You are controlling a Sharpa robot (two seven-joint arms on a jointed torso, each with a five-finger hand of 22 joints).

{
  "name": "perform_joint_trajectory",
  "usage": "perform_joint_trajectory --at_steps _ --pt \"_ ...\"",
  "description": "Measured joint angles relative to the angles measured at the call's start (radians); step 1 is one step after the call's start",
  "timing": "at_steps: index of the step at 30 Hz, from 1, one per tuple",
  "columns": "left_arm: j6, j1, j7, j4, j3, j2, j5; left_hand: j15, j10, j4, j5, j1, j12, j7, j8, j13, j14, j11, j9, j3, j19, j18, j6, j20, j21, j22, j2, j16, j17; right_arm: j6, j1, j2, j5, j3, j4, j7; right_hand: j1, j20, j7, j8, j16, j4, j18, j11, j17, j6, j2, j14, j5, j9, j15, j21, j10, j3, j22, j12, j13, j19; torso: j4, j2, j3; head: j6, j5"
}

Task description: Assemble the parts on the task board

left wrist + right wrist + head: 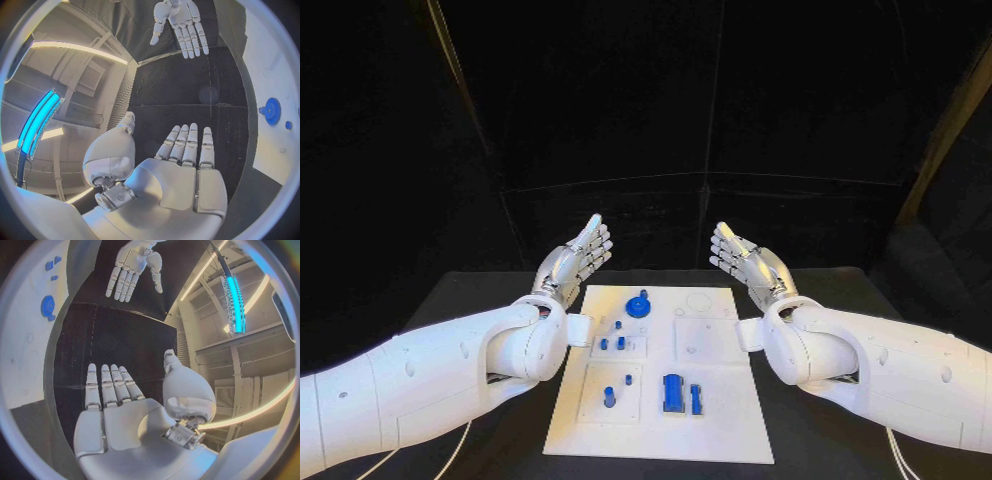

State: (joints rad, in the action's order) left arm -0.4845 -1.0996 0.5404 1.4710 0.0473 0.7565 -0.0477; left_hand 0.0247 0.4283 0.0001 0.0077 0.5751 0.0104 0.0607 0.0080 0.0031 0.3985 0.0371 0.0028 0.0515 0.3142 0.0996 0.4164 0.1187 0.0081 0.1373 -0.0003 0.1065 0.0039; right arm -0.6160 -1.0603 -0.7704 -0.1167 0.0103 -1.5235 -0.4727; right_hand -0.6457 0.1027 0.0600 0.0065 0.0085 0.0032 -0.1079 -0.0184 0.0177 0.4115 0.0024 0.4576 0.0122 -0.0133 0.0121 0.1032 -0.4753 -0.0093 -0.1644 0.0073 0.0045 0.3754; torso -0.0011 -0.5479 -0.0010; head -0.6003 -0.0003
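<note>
1. Left robot hand is up off the table, just past the far left corner of the task board. Fingers straight and apart, palm turned inward, holding nothing at all. The left wrist view shows the same flat, released palm.
2. The task board sits in the middle of the table, long side running from the near edge toward the far edge, between the two forearms.
3. On the board, going left to right: a small blue peg in the near-left recess, a few tiny blue bits in the recess further back, then a round blue gear close to the far edge, and two taller blue blocks standing side by side near the middle of the near half. The far right part of the board looks like bare white recesses.
4. Right robot hand mirrors the left one, hovering just beyond the far right corner of the board, fingers stretched out and spread, nothing in it. The right wrist view shows the palm just as relaxed.
</note>
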Motion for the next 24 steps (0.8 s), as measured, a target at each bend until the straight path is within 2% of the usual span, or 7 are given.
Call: perform_joint_trajectory --at_steps 4,6,7,9,11,16,24 --pt "-0.098 0.029 -0.007 0.054 -0.027 0.013 0.011 -0.012 -0.064 0.0 0.0 -0.086 -0.003 -0.029 -0.001 -0.001 -0.059 -0.018 0.0 -0.024 -0.047 -0.046 -0.062 -0.018 -0.003 -0.02 0.0 -0.026 -0.002 -0.063 0.01 -0.008 0.048 -0.008 -0.036 -0.012 0.096 -0.03 -0.028 0.0 -0.004 -0.003 0.017 0.008 -0.008 -0.061 -0.001 -0.068 -0.006 0.006 -0.006 -0.029 0.07 0.003 0.024 0.0 -0.002 -0.054 0.0006 0.002 0.0006 0.0 0.0" --pt "-0.144 0.04 -0.011 0.074 -0.037 0.018 0.016 -0.016 -0.093 0.0 -0.004 -0.126 -0.003 -0.038 -0.004 -0.001 -0.087 -0.024 -0.001 -0.028 -0.068 -0.051 -0.091 -0.031 -0.004 -0.03 0.0 -0.048 -0.002 -0.087 0.012 -0.009 0.066 -0.009 -0.042 -0.017 0.138 -0.052 -0.037 0.0 -0.004 -0.003 0.047 0.011 -0.011 -0.088 -0.002 -0.097 -0.006 0.008 -0.008 -0.049 0.1 0.003 0.035 0.0 -0.002 -0.076 0.0009 0.003 0.0007 0.0 0.0" --pt "-0.16 0.043 -0.012 0.08 -0.039 0.02 0.018 -0.017 -0.111 0.0 -0.004 -0.15 -0.003 -0.043 -0.004 -0.002 -0.103 -0.026 -0.001 -0.035 -0.081 -0.063 -0.108 -0.045 -0.004 -0.035 0.0 -0.059 -0.002 -0.095 0.012 -0.009 0.072 -0.009 -0.043 -0.019 0.158 -0.058 -0.041 0.0 -0.004 -0.003 0.047 0.012 -0.012 -0.101 -0.001 -0.112 -0.006 0.009 -0.008 -0.057 0.116 0.003 0.04 0.0 -0.002 -0.09 0.0009 0.003 0.0007 0.0 0.0" --pt "-0.193 0.049 -0.015 0.091 -0.044 0.022 0.021 -0.019 -0.135 0.0 -0.004 -0.182 -0.003 -0.048 -0.004 -0.002 -0.126 -0.029 -0.001 -0.035 -0.1 -0.063 -0.131 -0.064 -0.004 -0.047 0.0 -0.072 -0.002 -0.108 0.012 -0.009 0.083 -0.009 -0.043 -0.022 0.202 -0.072 -0.047 0.0 -0.004 -0.003 0.071 0.014 -0.013 -0.129 -0.002 -0.143 -0.006 0.009 -0.01 -0.072 0.148 0.003 0.051 0.0 -0.003 -0.115 0.001 0.003 0.0008 0.0 0.0" --pt "-0.215 0.051 -0.017 0.095 -0.045 0.023 0.024 -0.021 -0.158 0.0 -0.004 -0.212 -0.003 -0.052 -0.004 -0.002 -0.147 -0.032 -0.002 -0.041 -0.116 -0.078 -0.153 -0.079 -0.004 -0.068 0.001 -0.081 -0.002 -0.117 0.012 -0.009 0.091 -0.009 -0.044 -0.025 0.234 -0.081 -0.05 0.0 -0.004 -0.003 0.07 0.015 -0.014 -0.149 -0.002 -0.166 -0.006 0.011 -0.01 -0.08 0.171 0.003 0.06 -0.004 -0.003 -0.134 0.0011 0.003 0.0009 0.0 0.0" --pt "-0.249 0.051 -0.02 0.097 -0.046 0.023 0.029 -0.023 -0.21 0.0 -0.004 -0.281 -0.003 -0.057 -0.004 -0.002 -0.194 -0.034 -0.002 -0.041 -0.151 -0.078 -0.204 -0.105 -0.004 -0.108 0.0 -0.095 -0.003 -0.132 0.012 -0.009 0.104 -0.009 -0.044 -0.029 0.312 -0.094 -0.056 0.0 -0.004 -0.003 0.086 0.017 -0.015 -0.199 -0.002 -0.221 -0.006 0.011 -0.011 -0.092 0.23 0.003 0.098 -0.004 -0.003 -0.179 0.0011 0.004 0.001 0.0 0.0" --pt "-0.27 0.051 -0.023 0.097 -0.046 0.023 0.032 -0.024 -0.272 0.0 -0.004 -0.365 -0.003 -0.06 -0.004 -0.002 -0.253 -0.036 -0.001 -0.046 -0.196 -0.078 -0.264 -0.114 -0.004 -0.13 0.0 -0.1 -0.003 -0.143 0.012 -0.009 0.113 -0.009 -0.044 -0.032 0.406 -0.101 -0.059 0.0 -0.004 -0.003 0.086 0.018 -0.017 -0.259 -0.002 -0.287 -0.006 0.012 -0.013 -0.096 0.299 0.003 0.147 -0.004 -0.003 -0.233 0.0011 0.004 0.001 0.0 0.0"
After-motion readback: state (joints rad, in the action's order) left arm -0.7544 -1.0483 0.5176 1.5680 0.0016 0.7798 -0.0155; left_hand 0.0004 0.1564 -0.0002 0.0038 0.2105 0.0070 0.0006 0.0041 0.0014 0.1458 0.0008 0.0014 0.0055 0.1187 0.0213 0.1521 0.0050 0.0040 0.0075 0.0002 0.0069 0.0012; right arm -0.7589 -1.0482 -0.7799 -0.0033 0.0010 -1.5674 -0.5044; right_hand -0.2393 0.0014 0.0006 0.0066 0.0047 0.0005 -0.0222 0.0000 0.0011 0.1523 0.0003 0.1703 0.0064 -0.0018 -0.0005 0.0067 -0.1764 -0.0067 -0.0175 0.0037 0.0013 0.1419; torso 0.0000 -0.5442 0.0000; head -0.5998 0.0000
